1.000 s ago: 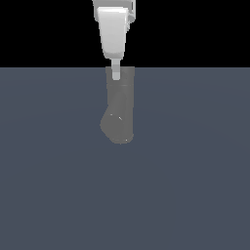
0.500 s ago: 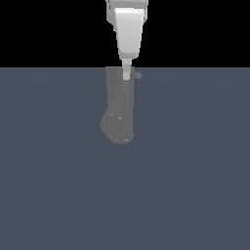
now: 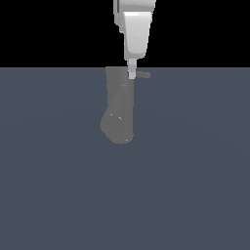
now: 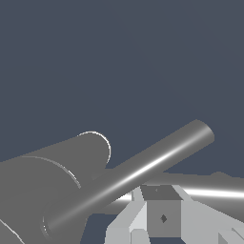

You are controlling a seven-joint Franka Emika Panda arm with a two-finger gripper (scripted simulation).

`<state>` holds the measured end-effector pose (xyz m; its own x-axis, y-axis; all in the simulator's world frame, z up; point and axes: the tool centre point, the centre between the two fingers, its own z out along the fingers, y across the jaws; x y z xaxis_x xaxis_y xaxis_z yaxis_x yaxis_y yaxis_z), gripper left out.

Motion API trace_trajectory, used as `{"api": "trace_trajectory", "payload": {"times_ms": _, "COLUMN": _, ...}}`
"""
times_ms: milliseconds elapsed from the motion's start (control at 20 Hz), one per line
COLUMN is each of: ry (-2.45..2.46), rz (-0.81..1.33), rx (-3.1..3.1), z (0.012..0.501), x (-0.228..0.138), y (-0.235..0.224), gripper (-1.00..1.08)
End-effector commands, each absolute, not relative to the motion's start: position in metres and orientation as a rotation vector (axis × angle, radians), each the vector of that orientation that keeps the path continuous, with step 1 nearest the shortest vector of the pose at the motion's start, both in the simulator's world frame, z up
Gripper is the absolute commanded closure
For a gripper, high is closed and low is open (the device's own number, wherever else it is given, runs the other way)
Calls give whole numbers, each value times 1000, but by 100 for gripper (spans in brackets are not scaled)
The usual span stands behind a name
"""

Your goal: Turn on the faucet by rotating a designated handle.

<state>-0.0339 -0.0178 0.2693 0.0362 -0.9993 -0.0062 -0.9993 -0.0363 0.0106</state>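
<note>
1. White gripper (image 3: 132, 74) of the Panda arm hangs straight down over the top of the matte dark grey cylindrical faucet (image 3: 118, 110), its small finger tip level with the faucet's upper rim.
2. From the exterior view only one narrow finger shows edge-on, and the wrist view catches just a pale block of finger, so I cannot tell whether the gripper is spread or pressed together.
3. Standing on the flat slate-blue worktop (image 3: 195, 185), the faucet sits about mid-scene, its rounded lower end bulging toward the exterior view's left.
4. A thin straight grey rod handle (image 3: 143, 74) sticks out sideways from the faucet's top toward the exterior view's right; the gripper's tip sits just beside its inner end, seemingly touching.
5. In the wrist view a shiny rod (image 4: 138, 172), probably the handle, runs close past the finger.
6. I judge the step in hand to be turning the handle.
7. Next calls for more of the sideways sweeping push around the faucet's axis, keeping contact so the rod does not slip off.
</note>
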Motion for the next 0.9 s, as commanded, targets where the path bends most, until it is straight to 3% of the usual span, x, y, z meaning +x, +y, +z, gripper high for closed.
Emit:
{"api": "trace_trajectory", "payload": {"times_ms": 0, "ry": -2220, "rz": -2, "rx": 2224, "z": 269, "x": -25, "y": -43, "gripper": 108}}
{"api": "trace_trajectory", "payload": {"times_ms": 850, "ry": -2243, "rz": -1, "rx": 2200, "z": 269, "x": 5, "y": -83, "gripper": 108}}
